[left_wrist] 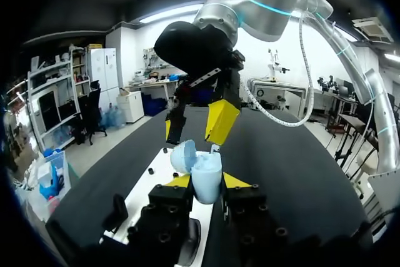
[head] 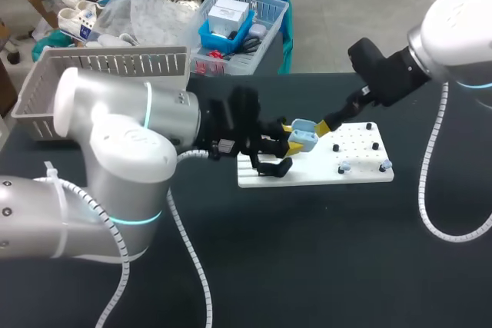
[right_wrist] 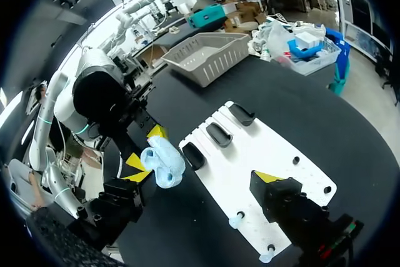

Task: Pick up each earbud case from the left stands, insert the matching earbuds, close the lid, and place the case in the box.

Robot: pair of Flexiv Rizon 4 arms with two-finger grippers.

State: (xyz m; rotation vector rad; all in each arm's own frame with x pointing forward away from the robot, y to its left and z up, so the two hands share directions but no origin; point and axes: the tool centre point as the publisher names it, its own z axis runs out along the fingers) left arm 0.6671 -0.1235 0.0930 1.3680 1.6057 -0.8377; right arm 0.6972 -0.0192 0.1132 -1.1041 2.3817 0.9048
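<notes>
Black counter (head: 307, 266), white board (head: 307, 176) with two small blue earbuds (head: 344, 167) on its right end, left tool (left_wrist: 206, 184) holding the light blue earbud case (left_wrist: 205, 168), lid open, above the board, right tool (left_wrist: 192, 139) wide, tips just over the case, grey basket (head: 108, 67) at back left.

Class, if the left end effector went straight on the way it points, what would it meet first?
Probably the right end effector, just ahead, above the open earbud case that the left end effector holds; depth is unclear.
</notes>
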